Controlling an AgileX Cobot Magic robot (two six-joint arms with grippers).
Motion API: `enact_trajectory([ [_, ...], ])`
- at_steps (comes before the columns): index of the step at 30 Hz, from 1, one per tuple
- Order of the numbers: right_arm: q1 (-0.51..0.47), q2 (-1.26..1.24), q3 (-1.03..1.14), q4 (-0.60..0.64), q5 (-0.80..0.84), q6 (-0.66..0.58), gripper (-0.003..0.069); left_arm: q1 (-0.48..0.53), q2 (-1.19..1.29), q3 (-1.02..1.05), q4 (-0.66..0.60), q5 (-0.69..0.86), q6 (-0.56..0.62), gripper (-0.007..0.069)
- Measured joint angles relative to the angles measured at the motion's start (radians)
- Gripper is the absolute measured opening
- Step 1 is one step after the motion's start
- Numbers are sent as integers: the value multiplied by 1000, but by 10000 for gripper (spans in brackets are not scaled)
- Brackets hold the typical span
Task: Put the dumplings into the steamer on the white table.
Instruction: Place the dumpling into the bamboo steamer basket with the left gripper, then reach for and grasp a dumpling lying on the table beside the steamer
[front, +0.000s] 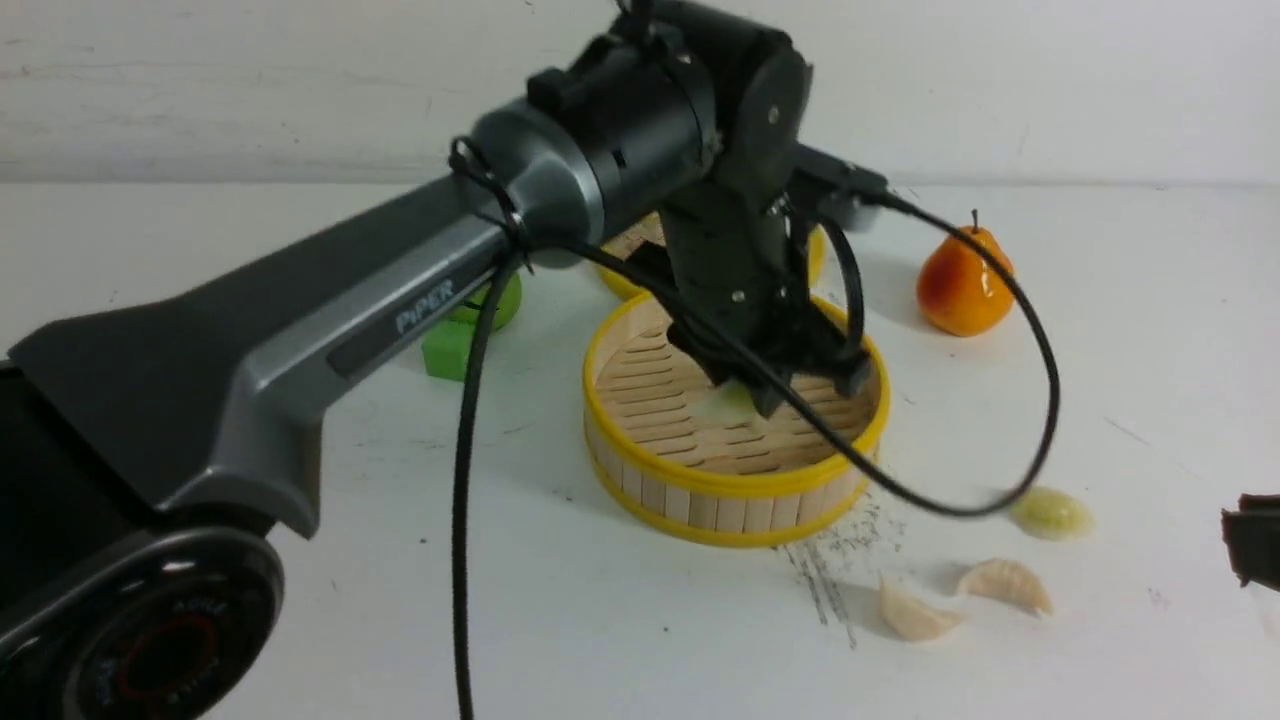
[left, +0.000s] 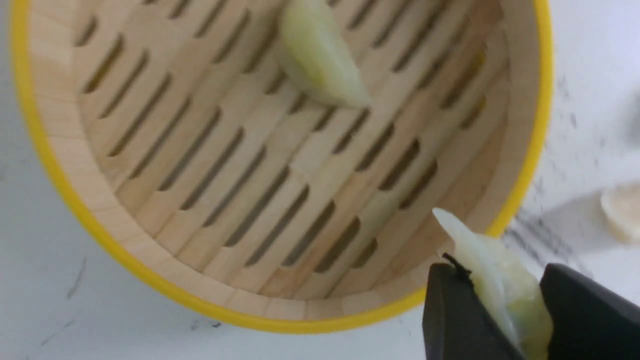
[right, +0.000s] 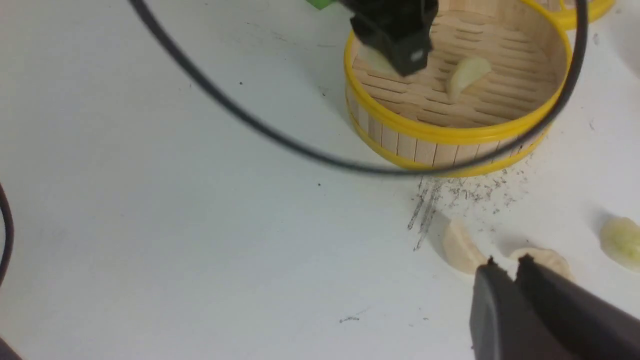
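Note:
The steamer (front: 700, 480) stands mid-table on the white table (front: 600, 620). My left gripper (front: 760, 395) hangs above the steamer, shut on a pale green dumpling (left: 495, 285). A second dumpling (left: 320, 55) lies on the slatted floor of the steamer (left: 150, 280). To the right of the steamer, three dumplings lie on the table: a greenish one (front: 1050, 512) and two cream ones (front: 1005, 583) (front: 915, 612). My right gripper (right: 505, 262) hovers high up, well to the right of the two cream dumplings (right: 460, 247) (right: 547, 260). It is shut, with nothing between its fingers.
An orange pear (front: 962, 285) stands at the back right. The yellow-rimmed lid (front: 625, 265) lies behind the steamer. A green cube (front: 447, 348) and a green round piece (front: 503, 300) sit to its left. The left arm's black cable (front: 900, 490) loops over the steamer's right side.

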Motion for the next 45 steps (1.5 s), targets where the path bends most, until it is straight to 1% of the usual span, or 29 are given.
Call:
enact_trajectory([
  [1, 0, 0, 0, 0, 0, 0, 57, 8, 0, -1, -8, -10, -8, 203],
  [2, 0, 0, 0, 0, 0, 0, 59, 36, 0, -6, -15, -48, -66, 203],
  [4, 0, 0, 2, 0, -4, 0, 59, 80, 8, -8, -36, -104, -132, 203],
  [5, 0, 0, 3, 0, -5, 0, 59, 84, 10, -8, -40, -109, -144, 203],
  [7, 0, -1, 21, 3, -20, 0, 62, 123, 35, -8, -53, -166, -194, 203],
  [10, 0, -1, 57, 15, -55, 0, 64, 148, 89, -8, -56, -213, -213, 203],
  [13, 0, -1, 92, 18, -84, 0, 68, 150, 147, -8, -50, -247, -217, 205],
  [14, 0, -1, 98, 18, -86, 0, 69, 150, 163, -8, -46, -258, -217, 216],
  [16, 0, 0, 102, 16, -89, 0, 71, 147, 184, -8, -40, -273, -217, 264],
  [18, 0, 2, 102, 15, -90, 0, 69, 149, 193, -8, -36, -272, -217, 337],
  [20, 0, 13, 101, 15, -90, 0, 56, 152, 190, -11, -32, -243, -217, 417],
  [22, 0, 31, 94, 11, -86, 0, 29, 157, 178, -24, -27, -196, -217, 470],
  [23, 0, 51, 84, 7, -84, 0, 6, 157, 161, -42, -25, -155, -216, 488],
  [24, 0, 60, 76, 5, -82, 0, 0, 157, 154, -49, -23, -141, -213, 493],
  [25, 0, 101, 50, 3, -80, 0, -18, 158, 122, -74, -17, -91, -193, 499],
  [26, 0, 125, 33, 2, -77, 0, -20, 158, 93, -93, -15, -64, -181, 496],
  [28, 0, 202, -21, 0, -61, 0, -22, 158, 19, -125, -14, 1, -138, 461],
  [29, 0, 202, -21, 0, -61, 0, -22, 158, 11, -127, -14, 5, -138, 461],
  [30, 1, 264, -60, 0, -50, 0, -22, 158, -65, -138, -13, 30, -102, 406],
  [32, 21, 338, -99, -11, -29, 0, -19, 158, -143, -135, -8, 42, -70, 332],
  [33, 24, 345, -105, -13, -24, 0, -18, 158, -152, -133, -8, 43, -65, 313],
  [35, 84, 425, -134, -47, 5, 0, -12, 158, -260, -81, -8, 43, -49, 196],
  [36, 118, 457, -145, -70, 18, 0, -10, 158, -305, -57, -8, 43, -46, 158],
  [37, 161, 494, -162, -111, 35, 2, -8, 158, -357, -14, -8, 43, -44, 101],
  [39, 227, 559, -187, -174, 47, 19, -6, 158, -444, 73, -8, 43, -40, 16],
  [40, 259, 593, -203, -212, 49, 40, -4, 158, -489, 123, -8, 43, -40, -14],
  [41, 279, 614, -215, -243, 49, 57, -3, 158, -515, 156, -8, 43, -39, -14],
  [43, 306, 680, -242, -310, 43, 129, 2, 158, -596, 265, -8, 43, -39, -14],
  [45, 311, 754, -264, -367, 28, 197, 19, 158, -685, 399, -8, 43, -39, -14],
])
